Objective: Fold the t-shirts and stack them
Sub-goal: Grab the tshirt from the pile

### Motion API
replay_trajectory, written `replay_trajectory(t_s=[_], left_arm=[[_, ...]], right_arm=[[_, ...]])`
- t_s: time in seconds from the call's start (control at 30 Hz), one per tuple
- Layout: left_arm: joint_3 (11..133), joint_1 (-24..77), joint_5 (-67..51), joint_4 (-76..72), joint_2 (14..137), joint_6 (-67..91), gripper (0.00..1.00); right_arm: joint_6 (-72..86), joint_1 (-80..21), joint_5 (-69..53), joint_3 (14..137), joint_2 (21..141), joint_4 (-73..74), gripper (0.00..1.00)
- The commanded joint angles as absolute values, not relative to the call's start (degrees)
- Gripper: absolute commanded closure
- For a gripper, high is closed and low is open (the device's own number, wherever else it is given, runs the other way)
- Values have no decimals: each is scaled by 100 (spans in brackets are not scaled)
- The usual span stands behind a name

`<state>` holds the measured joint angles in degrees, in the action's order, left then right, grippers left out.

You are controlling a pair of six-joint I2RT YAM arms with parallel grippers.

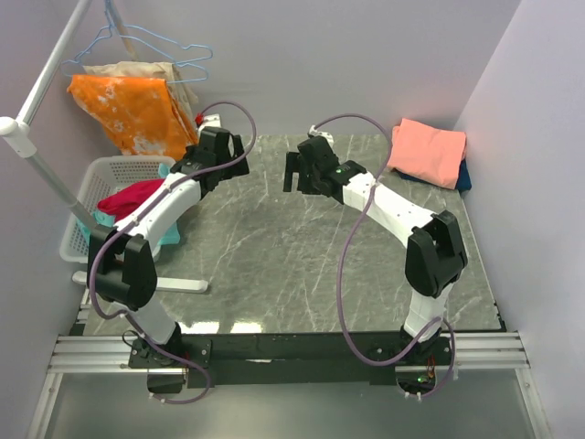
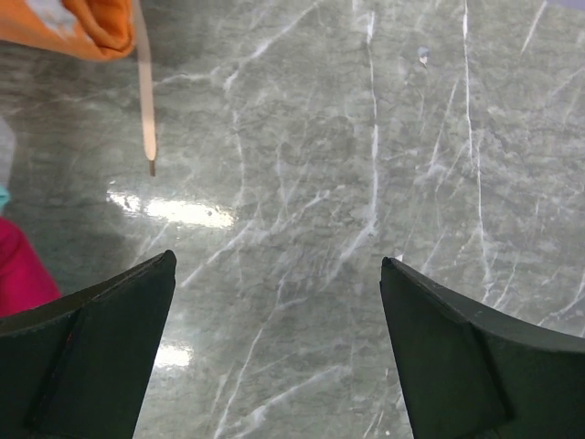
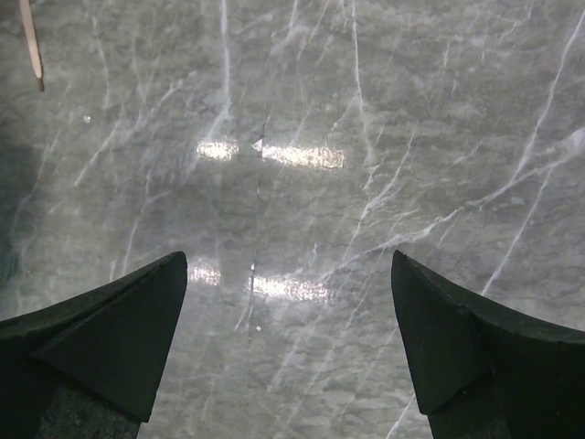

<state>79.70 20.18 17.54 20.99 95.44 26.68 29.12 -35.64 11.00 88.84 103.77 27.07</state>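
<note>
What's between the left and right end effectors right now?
Nothing but bare marble table in the top external view, between the left end effector and the right end effector. Each wrist view shows bare marble between its fingers too.

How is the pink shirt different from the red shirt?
The pink shirt is folded flat; the red shirt is crumpled. Pink lies at the far right of the table; red sits in the basket on the left. Both are plain cloth.
</note>
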Motion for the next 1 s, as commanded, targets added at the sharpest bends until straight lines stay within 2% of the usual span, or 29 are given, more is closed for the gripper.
replay_trajectory(t_s=[0.0, 0.4, 0.6, 0.77, 0.97], left_arm=[[8015, 2039, 2188, 2197, 9176, 2777, 1], [8542, 2048, 3173, 2988, 9149, 2909, 0], [9070, 2030, 3601, 4050, 9167, 3128, 1], [9053, 1663, 3902, 4763, 9263, 3848, 2], [8728, 1547, 4191, 4834, 9334, 3955, 3]], right_arm=[[2900, -3586, 1099, 9211, 10397, 2751, 2], [2927, -3595, 993, 9290, 10494, 2812, 3], [3032, -3595, 932, 9158, 10450, 2742, 3], [3059, -3595, 844, 9079, 10476, 2725, 3], [3059, -3595, 677, 9289, 10687, 2812, 3]])
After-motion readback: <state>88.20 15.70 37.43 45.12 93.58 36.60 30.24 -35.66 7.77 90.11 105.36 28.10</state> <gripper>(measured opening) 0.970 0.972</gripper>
